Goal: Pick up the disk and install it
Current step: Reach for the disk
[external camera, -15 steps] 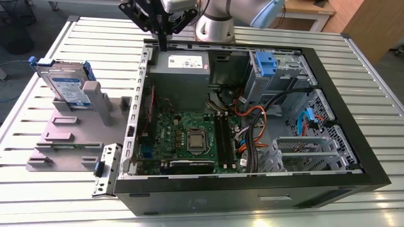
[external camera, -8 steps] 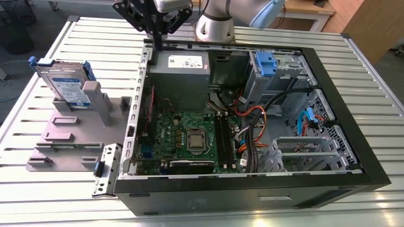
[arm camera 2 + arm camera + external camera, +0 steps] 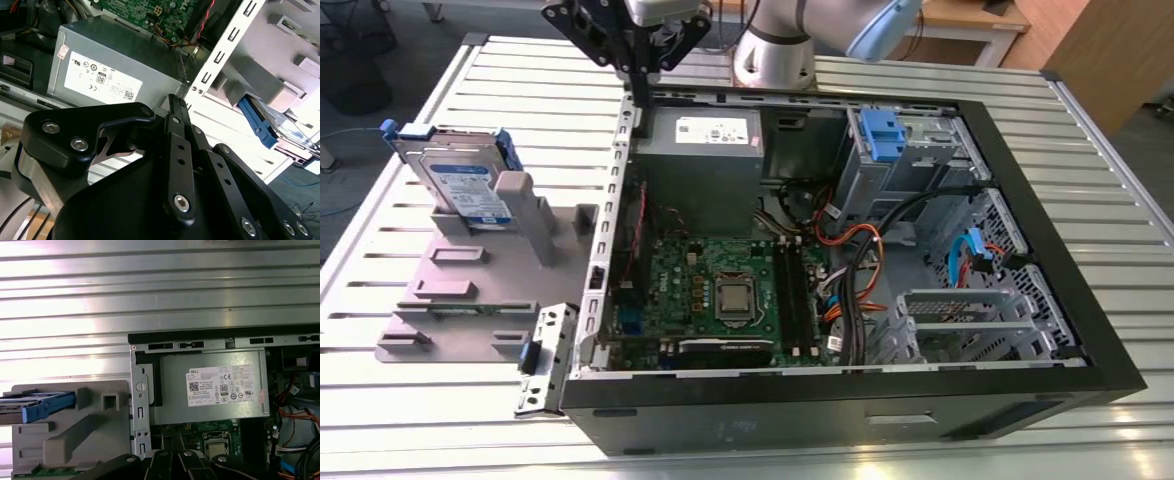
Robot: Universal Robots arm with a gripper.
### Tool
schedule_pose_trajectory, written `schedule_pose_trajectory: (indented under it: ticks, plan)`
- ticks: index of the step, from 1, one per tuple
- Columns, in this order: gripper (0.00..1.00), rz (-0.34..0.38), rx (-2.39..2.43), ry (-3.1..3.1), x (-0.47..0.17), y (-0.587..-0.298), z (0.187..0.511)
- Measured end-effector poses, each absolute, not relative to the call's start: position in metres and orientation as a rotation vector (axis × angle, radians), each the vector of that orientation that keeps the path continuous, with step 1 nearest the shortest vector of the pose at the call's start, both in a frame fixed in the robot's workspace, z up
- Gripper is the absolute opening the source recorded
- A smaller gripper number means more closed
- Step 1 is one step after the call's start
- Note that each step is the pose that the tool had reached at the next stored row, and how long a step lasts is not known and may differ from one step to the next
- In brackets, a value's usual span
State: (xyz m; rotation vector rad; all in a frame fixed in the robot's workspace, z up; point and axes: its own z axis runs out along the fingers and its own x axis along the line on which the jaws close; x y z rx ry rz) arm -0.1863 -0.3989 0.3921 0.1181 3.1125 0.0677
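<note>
The disk (image 3: 460, 175) stands on edge in a grey holder (image 3: 467, 290) on the exterior view's left, outside the computer case. It is silver with a blue-and-white label and a blue bracket. In the second wrist view the disk (image 3: 272, 122) lies beyond the case wall, and in the first wrist view the disk (image 3: 35, 405) shows edge-on in the holder. My gripper (image 3: 638, 105) hangs over the case's far corner nearest the disk, beside the grey power supply. Its black fingers (image 3: 172, 107) are shut together on nothing. The gripper (image 3: 172, 460) is well apart from the disk.
The open computer case (image 3: 854, 385) lies on a slatted metal table (image 3: 494, 410). Inside are a grey power supply (image 3: 707, 150), a green motherboard (image 3: 720, 290), cables, and a blue tab on a metal drive cage (image 3: 887, 135). The arm's base (image 3: 774, 60) stands behind the case.
</note>
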Motion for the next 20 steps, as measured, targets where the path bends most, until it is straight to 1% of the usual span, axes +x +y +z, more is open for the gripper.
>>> schedule_pose_trajectory:
  ticks: [20]
  plan:
    - [0.11,0.068,0.118,3.112,-0.223,-0.399,0.392]
